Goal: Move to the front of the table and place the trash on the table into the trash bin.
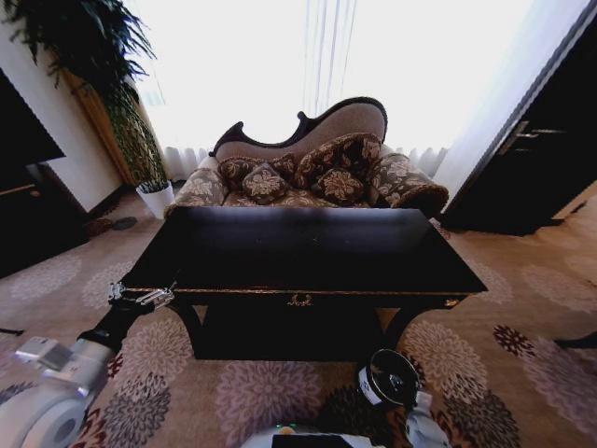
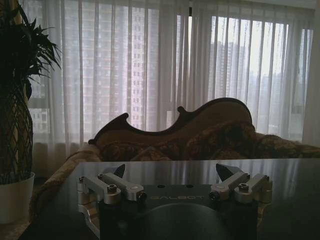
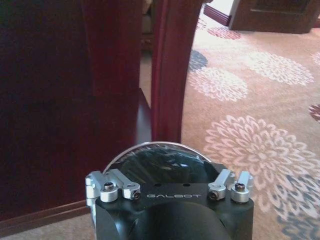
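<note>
Left gripper (image 1: 142, 297) hovers at the table's (image 1: 308, 252) near-left corner, fingers (image 2: 120, 171) wide; right gripper (image 1: 396, 385) hangs low over the bin (image 3: 159, 162), fingers' state unclear.

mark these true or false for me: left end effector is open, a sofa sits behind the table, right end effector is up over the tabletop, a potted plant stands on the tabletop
1. The left end effector is open, at the table's near left corner. True.
2. A sofa sits behind the table. True.
3. The right end effector is over the tabletop. False: it hangs low by a table leg, above the carpet.
4. A potted plant stands on the tabletop. False: it stands on the floor.
</note>
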